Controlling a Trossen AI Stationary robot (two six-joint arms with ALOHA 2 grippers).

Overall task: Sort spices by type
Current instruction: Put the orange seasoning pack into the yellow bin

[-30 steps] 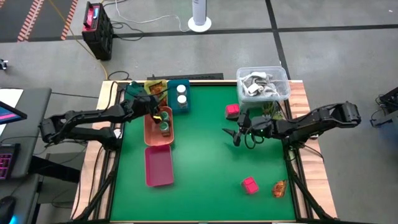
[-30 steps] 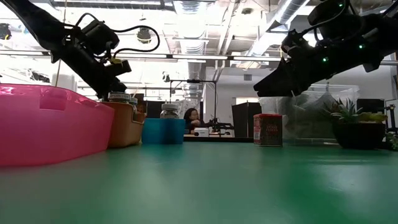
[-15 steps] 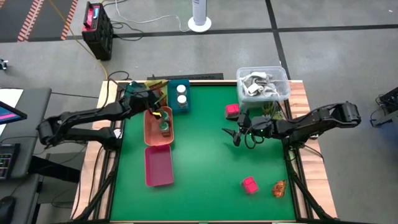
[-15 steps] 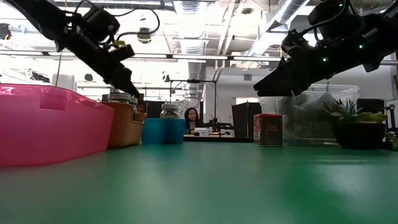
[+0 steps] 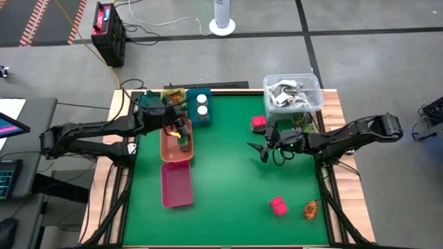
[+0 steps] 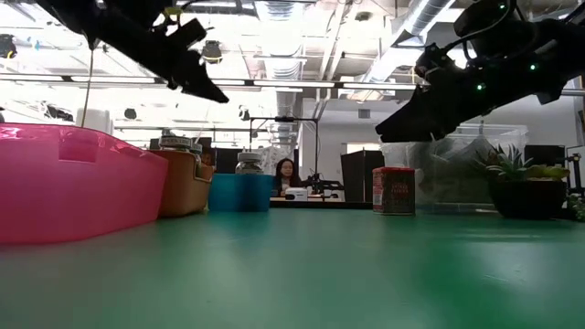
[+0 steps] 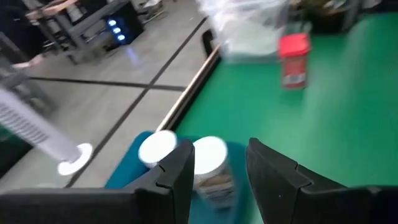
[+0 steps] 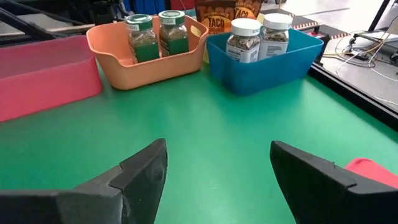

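Two green-lidded jars (image 8: 142,38) stand in the orange tray (image 8: 112,53), and two white jars (image 8: 244,38) stand in the blue tray (image 5: 201,105). Pink blocks lie on the green mat near the tub (image 5: 258,122) and toward the near edge (image 5: 277,205), beside an orange-brown sachet (image 5: 311,208). My left gripper (image 7: 217,171) hangs open above the orange tray (image 5: 178,138), empty, with the white jars (image 7: 208,155) showing past its fingers. My right gripper (image 8: 217,177) hovers open over the mat's middle right (image 5: 263,149), holding nothing.
An empty pink tray (image 5: 176,184) lies near the left front of the mat. Taco sachets (image 8: 217,12) stand behind the orange and blue trays. A clear tub of clutter (image 5: 292,92) and a small plant (image 6: 512,183) sit at the far right corner. A person sits in the room beyond (image 6: 286,172).
My left gripper has risen from the level of the green-lidded jars in the orange tray to well above them, drifting slightly toward the table's right. The jars stay standing in the tray. My right arm has kept still.
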